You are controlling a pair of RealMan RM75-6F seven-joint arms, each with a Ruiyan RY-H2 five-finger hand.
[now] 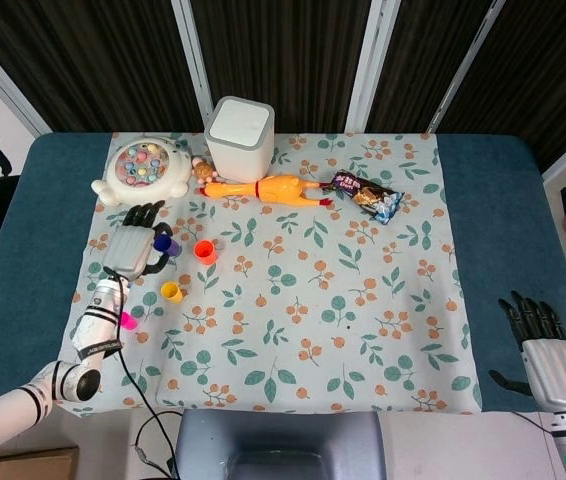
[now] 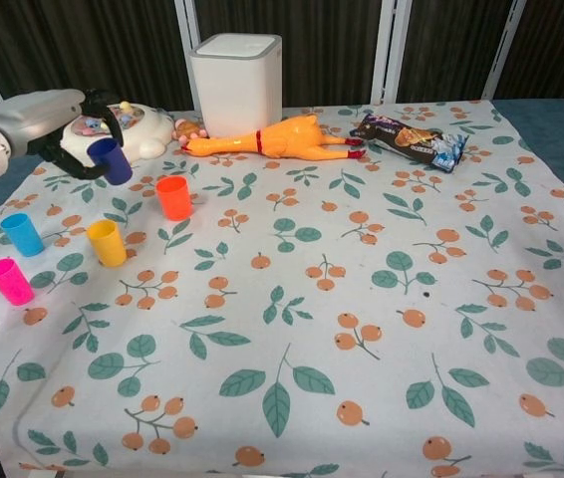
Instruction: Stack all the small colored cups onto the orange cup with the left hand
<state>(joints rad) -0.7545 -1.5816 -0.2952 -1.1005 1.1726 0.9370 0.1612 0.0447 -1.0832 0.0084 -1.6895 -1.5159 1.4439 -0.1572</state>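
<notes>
Chest view: five small cups total, one of each colour. Landmark = orange cup [image 2: 173, 197], upright on the tabletop [image 1: 483, 260] cloth. Nearest the camera, pink cup [image 2: 9, 280], well left of the orange one and closer in. Next, yellow cup [image 2: 106, 242], just left and nearer than orange. Light blue cup [image 2: 22, 234], further left of yellow. All three upright, apart from each other, nothing stacked yet.

Dark blue cup [image 2: 111, 160] is off the cloth, held in the left robot hand [image 2: 75, 127], fingers curled round it, cup tilted, up-left of the orange cup and not over it. Head view shows the same: left robot hand [image 1: 139, 245] with the dark blue cup [image 1: 162, 243] just left of the orange cup [image 1: 205, 251].

Right robot hand [image 1: 545, 350]: one, far right of the orange cup at the near tabletop edge, fingers straight and apart, holding nothing.

Beyond the orange cup: one rubber chicken [image 2: 277, 138] lying on its side, one white bin [image 2: 236, 83] behind it, one round toy game [image 2: 138, 131] to the far left partly hidden by the left robot hand, one snack packet [image 2: 409, 137] far right. Small toy figure [image 2: 188, 129] at the chicken's head, too small to identify.
</notes>
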